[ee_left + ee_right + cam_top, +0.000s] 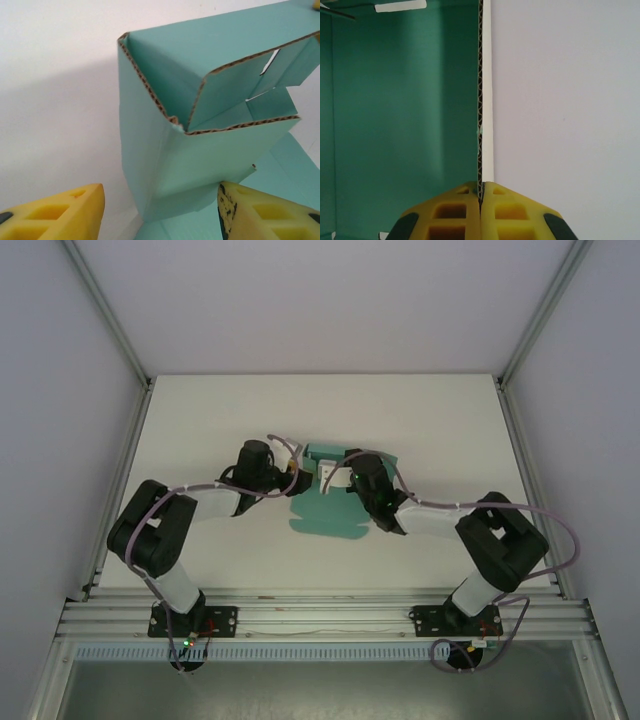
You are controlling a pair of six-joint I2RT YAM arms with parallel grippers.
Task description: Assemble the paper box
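Note:
The paper box [325, 518] is teal corrugated card lying mid-table, partly folded, with a flat flap toward me and walls raised at its far end. My left gripper [298, 480] comes at it from the left. In the left wrist view the left gripper [161, 192] is open, and a folded upright corner of the box [200, 165] stands between the yellow fingers [265, 215]; the right one sits against the card's lower edge and the left one is apart from it. My right gripper [332, 476] is shut on a standing wall edge [481, 100] of the box [405, 110].
The white table [200, 420] stretches bare on both sides of the box. Grey enclosure walls with aluminium posts [110, 320] bound it left, right and behind. The arm bases sit on a metal rail [320, 620] at the near edge.

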